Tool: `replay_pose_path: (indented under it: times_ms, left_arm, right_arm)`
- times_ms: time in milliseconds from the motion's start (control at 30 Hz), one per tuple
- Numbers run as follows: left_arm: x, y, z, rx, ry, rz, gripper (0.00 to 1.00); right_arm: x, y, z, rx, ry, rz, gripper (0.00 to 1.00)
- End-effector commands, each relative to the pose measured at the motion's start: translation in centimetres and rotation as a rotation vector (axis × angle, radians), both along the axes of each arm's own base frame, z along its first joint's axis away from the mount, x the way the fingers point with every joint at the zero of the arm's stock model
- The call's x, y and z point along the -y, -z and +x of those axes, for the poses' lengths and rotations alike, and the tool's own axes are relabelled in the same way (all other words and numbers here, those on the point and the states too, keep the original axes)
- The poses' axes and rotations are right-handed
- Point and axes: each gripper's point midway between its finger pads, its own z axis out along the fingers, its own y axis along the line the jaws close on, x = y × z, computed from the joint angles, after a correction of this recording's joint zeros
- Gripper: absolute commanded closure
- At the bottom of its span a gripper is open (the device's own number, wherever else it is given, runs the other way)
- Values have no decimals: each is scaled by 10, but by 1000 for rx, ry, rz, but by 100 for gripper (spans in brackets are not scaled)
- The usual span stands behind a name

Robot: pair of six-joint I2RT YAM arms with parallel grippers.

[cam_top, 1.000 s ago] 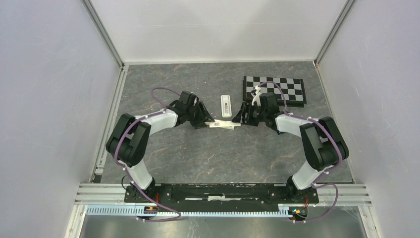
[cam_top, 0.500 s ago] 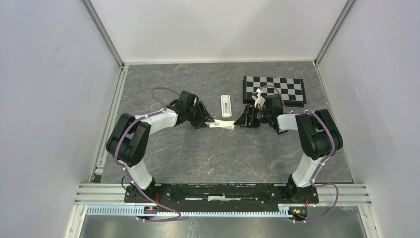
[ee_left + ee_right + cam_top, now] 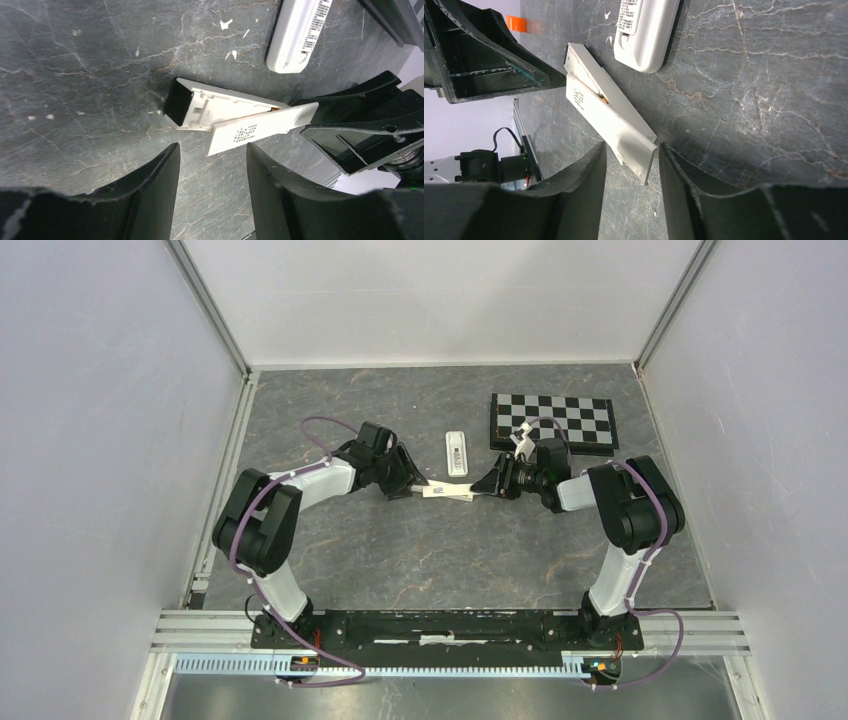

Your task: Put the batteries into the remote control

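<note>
Just beside white rounded plastic remote control (image 3: 455, 452): slim white bar (image 3: 448, 492) tilted across open white casing. Left jaws open, empty; right jaws open around bar's end.

The left arm (image 3: 300, 485) rises from its base, folds at a raised elbow and stretches its forearm to the right. The left gripper (image 3: 410, 485) hangs low and points right, its two black fingers (image 3: 150, 190) parted with a clear gap between them. The right arm (image 3: 625, 505) mirrors this pose. The right gripper (image 3: 487, 483) points left towards the other, its fingers (image 3: 574, 195) likewise apart.
</note>
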Motion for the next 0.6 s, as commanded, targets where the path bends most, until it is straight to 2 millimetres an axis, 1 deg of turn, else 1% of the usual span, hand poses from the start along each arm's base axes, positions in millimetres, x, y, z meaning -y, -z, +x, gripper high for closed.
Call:
replay_pose_path:
  times_ms: [0, 233, 300, 400, 433, 567]
  left_arm:
    - [-10, -24, 14, 86, -8, 23, 39]
    - [-31, -27, 27, 125, -31, 57, 33]
    - [-37, -28, 32, 147, -36, 63, 32]
    - [-42, -28, 40, 166, -32, 46, 31]
    - [-42, -26, 41, 164, -28, 37, 31]
    - [-36, -21, 48, 162, -21, -20, 33]
  right_arm:
    - [-5, -11, 5, 47, 3, 66, 57]
    - [3, -14, 7, 48, 57, 94, 75]
    - [5, -15, 8, 51, 79, 100, 85]
    - [8, -24, 9, 68, 116, 134, 98]
    - [7, -28, 9, 77, 123, 149, 100]
    - [8, -51, 3, 85, 171, 238, 100]
